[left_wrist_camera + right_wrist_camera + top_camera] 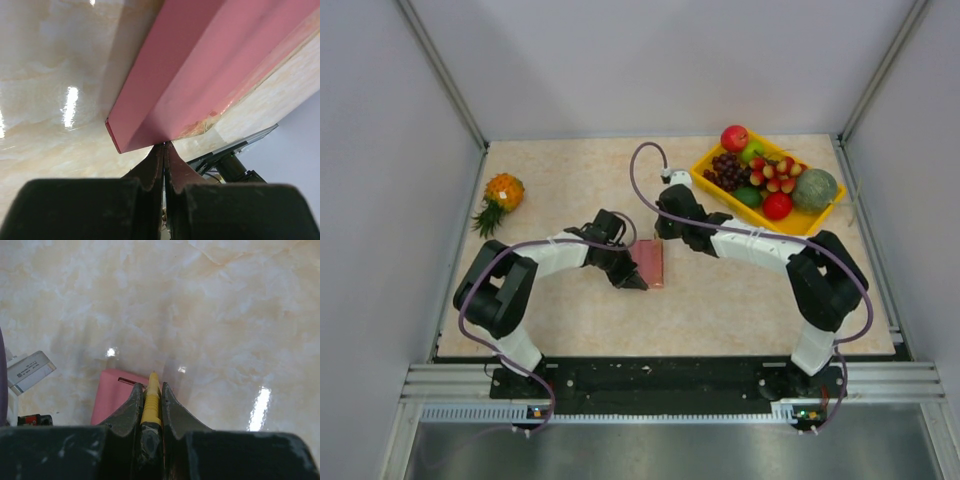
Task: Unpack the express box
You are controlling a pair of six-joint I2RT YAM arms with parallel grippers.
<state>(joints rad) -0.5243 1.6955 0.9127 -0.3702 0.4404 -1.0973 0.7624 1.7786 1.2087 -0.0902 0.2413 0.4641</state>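
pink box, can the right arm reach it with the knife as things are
Probably yes. The right gripper, shut on the yellow knife, is at the far end of the pink box with nothing between; the left gripper is at the near end, clear of it.

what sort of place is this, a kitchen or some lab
Most likely a robot test booth: plain grey walls box in a marble-look tabletop, the left arm and right arm are bolted at its near edge.
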